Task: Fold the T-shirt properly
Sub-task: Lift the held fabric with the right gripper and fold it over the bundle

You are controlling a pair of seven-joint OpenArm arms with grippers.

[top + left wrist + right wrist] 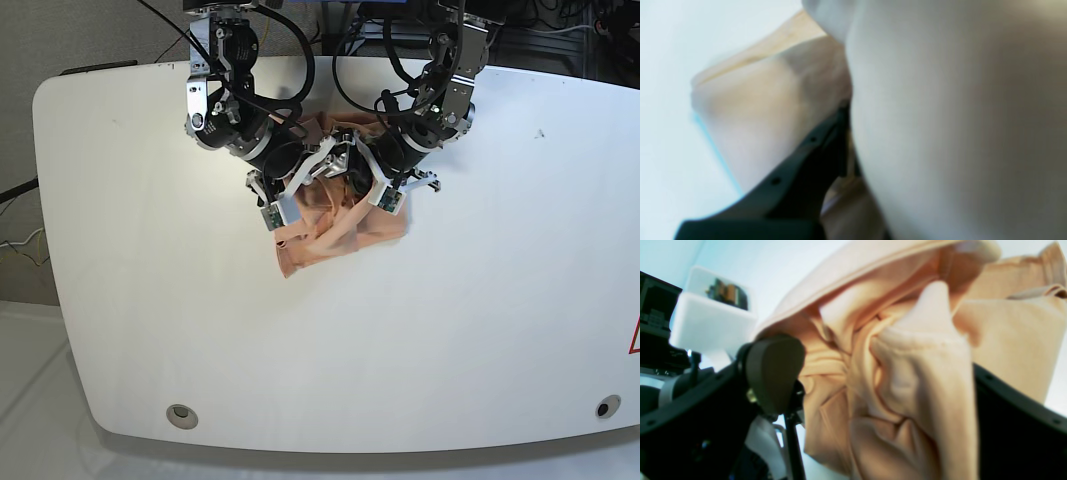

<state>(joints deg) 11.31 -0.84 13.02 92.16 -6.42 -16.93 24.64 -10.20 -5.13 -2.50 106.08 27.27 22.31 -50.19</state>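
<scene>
Shirt (pixel 335 235) bunched in messy heap on surface (pixel 480 300), far middle, under both arms. No neat fold yet; most work left. Right hand (pixel 880 373) wide apart, cloth between. Left hand (pixel 840 133) pinched together on shirt.

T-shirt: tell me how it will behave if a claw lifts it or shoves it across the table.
The T-shirt is probably floppy: it lies bunched in soft folds between the two arms. Lifted by one point, it would likely droop and unfold rather than hold shape, as the draped creases in the right wrist view suggest. Pushed across the smooth white table, it would probably wrinkle and pile up instead of sliding as one piece.
</scene>
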